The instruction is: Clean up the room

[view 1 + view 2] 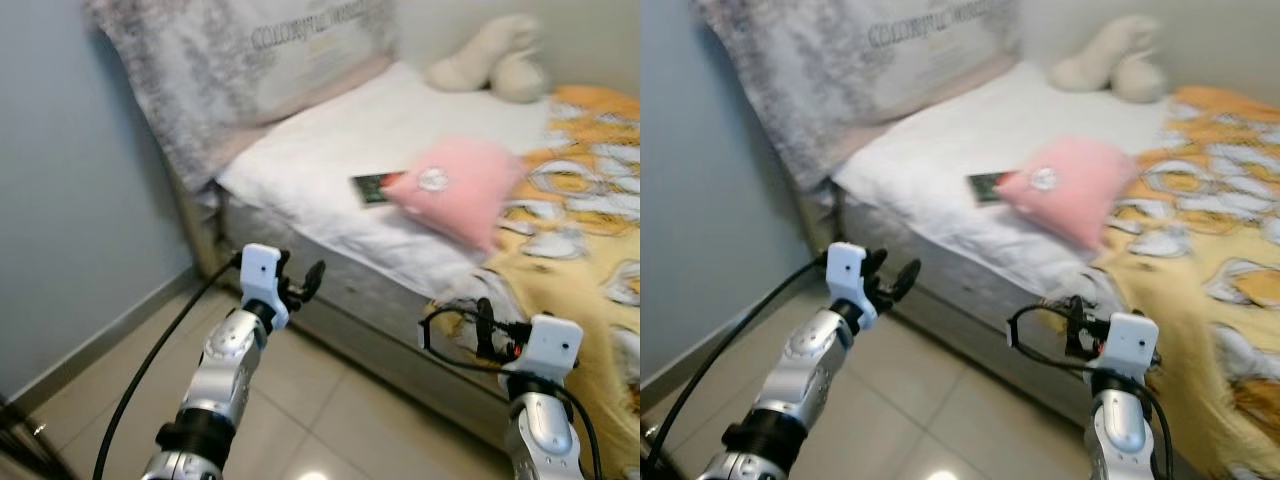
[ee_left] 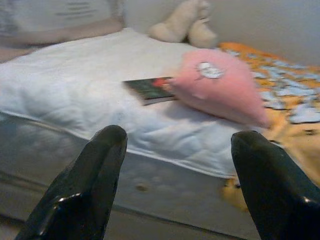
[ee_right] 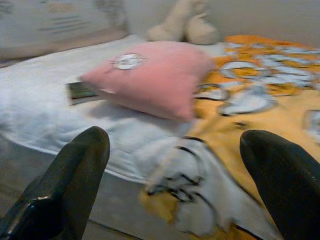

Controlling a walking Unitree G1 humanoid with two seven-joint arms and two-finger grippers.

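Observation:
A pink cushion (image 1: 455, 190) lies on the white bed (image 1: 330, 150), partly on a dark green book (image 1: 373, 187). A cream plush toy (image 1: 492, 58) sits at the far end by the wall. A yellow patterned blanket (image 1: 590, 250) covers the bed's right side and hangs over its edge. My left gripper (image 2: 172, 165) is open, held in front of the mattress side, empty. My right gripper (image 3: 175, 170) is open too, near the hanging blanket corner (image 3: 185, 195). Both arms (image 1: 235, 350) are raised over the floor.
A large grey pillow (image 1: 240, 70) leans against the headboard at the left. A grey-blue wall (image 1: 70, 200) runs along the left with a skirting board. Beige floor tiles (image 1: 330, 420) lie between me and the bed. A black cable (image 1: 150, 370) trails from my left arm.

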